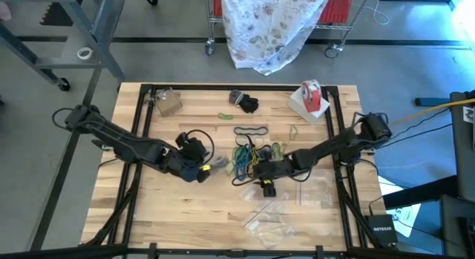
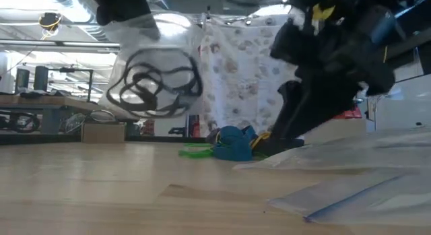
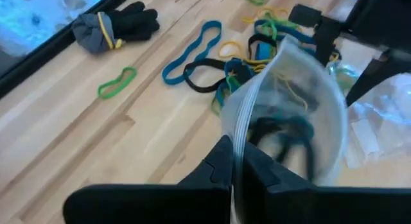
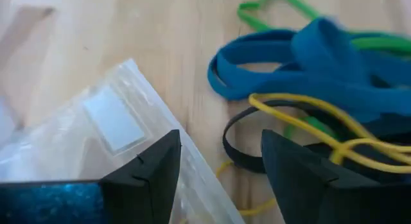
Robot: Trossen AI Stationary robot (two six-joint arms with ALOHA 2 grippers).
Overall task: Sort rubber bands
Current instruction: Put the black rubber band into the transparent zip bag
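My left gripper (image 1: pixel 202 168) is pinched shut on a clear plastic bag (image 1: pixel 220 164) from above, right beside the tangled rubber bands (image 1: pixel 249 156) mid-table. Low down, that crinkly bag (image 2: pixel 151 73) hangs with black loops inside. My left wrist shows the zip edge clamped between my fingers (image 3: pixel 218 169). My right gripper (image 4: pixel 221 166) stands spread over flat blue, thin yellow bands.

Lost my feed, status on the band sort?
Left gripper shut on clear bag, black bands inside. Right gripper open over band pile. Empty bags beside.
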